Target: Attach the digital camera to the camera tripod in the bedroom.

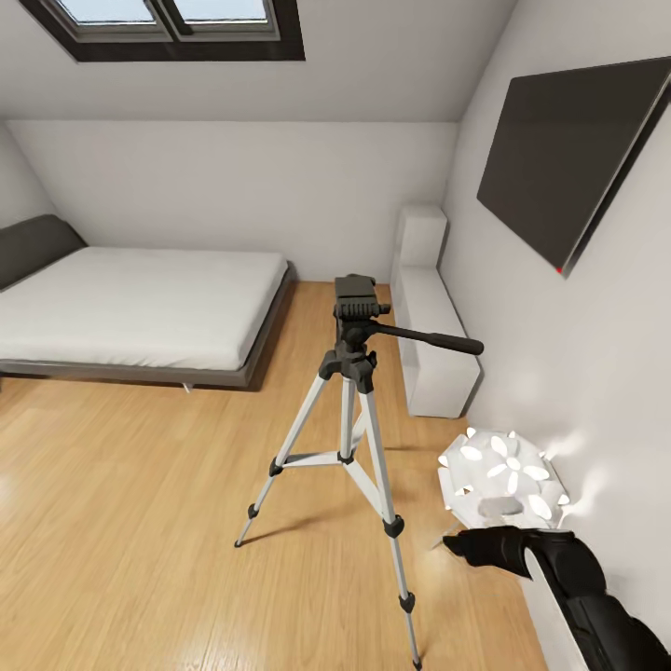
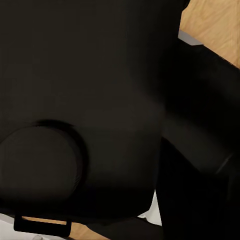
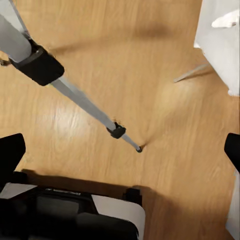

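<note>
Three legs: your camera tripod stands upright on the wood floor, mid-room, its feet spread and its black head bare on top.
Handle: a long black pan handle juts right from the head, towards the wall.
Camera: the digital camera isn't visible in these views, so you can't place it yet.
Surroundings: low bed far left, white flower lamp near right, just beside the tripod's near right leg.
Right pincer: fingers spread wide and empty, looking down past a tripod leg to the floor.
Left pincer: the wrist view is dark against the robot's body; you cannot tell its state.
Handling: judge the tripod light and tippy, so press gently on the head. The camera should be rigid and small; grip its body sides, not the lens.
</note>
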Robot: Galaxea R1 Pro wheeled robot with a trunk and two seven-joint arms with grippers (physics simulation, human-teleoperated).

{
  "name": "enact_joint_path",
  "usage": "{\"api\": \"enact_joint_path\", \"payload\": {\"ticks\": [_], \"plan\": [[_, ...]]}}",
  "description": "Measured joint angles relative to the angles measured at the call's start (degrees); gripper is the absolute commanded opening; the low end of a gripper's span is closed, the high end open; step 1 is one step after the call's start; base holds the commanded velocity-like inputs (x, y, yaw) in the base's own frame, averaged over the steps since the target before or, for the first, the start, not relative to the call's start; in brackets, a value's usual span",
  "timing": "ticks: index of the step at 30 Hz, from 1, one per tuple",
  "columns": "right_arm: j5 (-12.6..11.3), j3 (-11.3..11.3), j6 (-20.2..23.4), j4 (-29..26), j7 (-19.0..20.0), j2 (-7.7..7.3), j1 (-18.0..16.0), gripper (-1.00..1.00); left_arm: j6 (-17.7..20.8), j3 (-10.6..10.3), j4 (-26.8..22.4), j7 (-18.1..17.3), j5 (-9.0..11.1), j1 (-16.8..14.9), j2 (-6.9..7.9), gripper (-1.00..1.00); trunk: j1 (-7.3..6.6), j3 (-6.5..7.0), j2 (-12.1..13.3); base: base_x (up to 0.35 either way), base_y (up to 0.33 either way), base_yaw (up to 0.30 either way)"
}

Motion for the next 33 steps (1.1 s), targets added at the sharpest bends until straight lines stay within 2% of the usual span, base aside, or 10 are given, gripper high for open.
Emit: {"api": "enact_joint_path", "payload": {"ticks": [1, 3, 5, 8, 11, 16, 23, 33], "plan": [[-0.1, -0.1, 1.6, -0.9, 0.8, 0.21, -2.2, 1.0, 0.0, 0.0, 0.0, 0.0, 0.0, 0.0, -0.01, -1.0, 0.0, 0.01, 0.0, 0.0, 0.0, 0.0], [-0.1, -0.2, 1.6, -1.6, 2.0, 0.37, -4.9, 1.0, 0.0, 0.0, 0.0, 0.0, 0.0, 0.0, -0.01, -1.0, 0.0, 0.0, 0.0, 0.0, 0.0, 0.0], [-0.3, -0.2, 1.6, -2.2, 5.7, 0.53, -10.6, 1.0, 0.0, 0.0, 0.0, 0.0, -0.1, 0.0, -0.01, -1.0, 0.0, 0.01, 0.0, 0.0, 0.0, 0.0], [-0.2, 0.0, 1.6, -2.4, 9.3, 0.59, -15.0, 1.0, 0.0, 0.0, -0.1, 0.0, -0.1, 0.0, 0.01, -1.0, 0.0, 0.0, 0.0, 0.0, 0.0, 0.0], [-0.2, 0.2, 1.6, -2.6, 16.8, 0.68, -20.2, 1.0, 0.0, 0.0, 0.0, 0.0, -0.1, 0.0, 0.02, -1.0, 0.0, 0.0, 0.0, 0.0, 0.0, 0.0], [-0.1, 0.6, 1.6, -2.6, 20.9, 0.75, -21.8, 1.0, 0.0, 0.0, -0.1, 0.0, -0.3, 0.0, 0.02, -1.0, 0.0, 0.0, 0.0, 0.0, 0.0, 0.0], [0.0, 2.5, 1.6, -2.6, 21.9, 0.7, -22.1, 1.0, 0.0, 0.0, -0.1, 0.0, -0.3, 0.0, 0.02, -1.0, 0.0, 0.0, 0.0, 0.0, 0.0, 0.0], [-0.1, 3.8, 1.6, -2.6, 22.0, 0.78, -22.1, 1.0, 0.0, 0.0, 0.0, 0.0, -0.3, 0.0, 0.02, -1.0, 0.0, 0.0, 0.0, 0.0, 0.0, 0.0]]}}
